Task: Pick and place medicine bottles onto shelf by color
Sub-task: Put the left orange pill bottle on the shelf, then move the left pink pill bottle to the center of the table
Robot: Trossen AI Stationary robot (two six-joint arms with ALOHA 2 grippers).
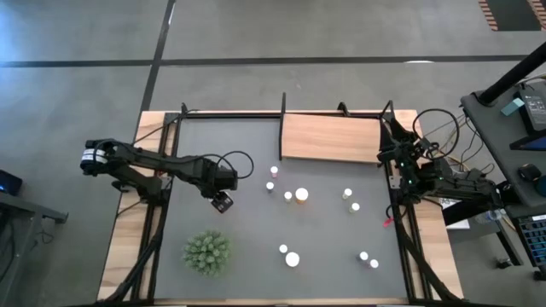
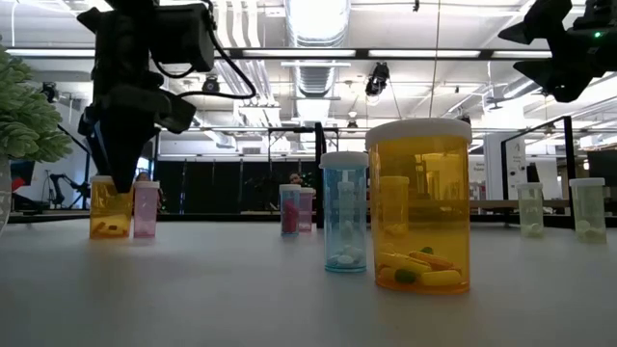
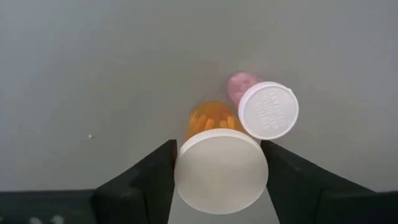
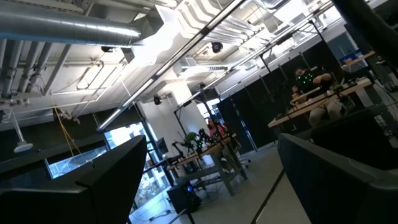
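Grey concrete floor (image 1: 256,34) with dark seams, exposed ceiling ducts (image 4: 68,25), bright strip lights (image 2: 318,14), black-framed workbenches (image 4: 323,102)

The left arm was stretched over the mat's left half, and the left gripper (image 3: 219,180) was pointed downward, its fingers (image 3: 152,180) set close on either side of an orange bottle's cap. The right gripper (image 4: 208,180) was held raised at the right edge, fingers spread wide.

Overhead, straight down on my whole table (image 1: 256,247); low camera level across it; my left wrist close above an orange bottle (image 3: 221,165), shared with low view.
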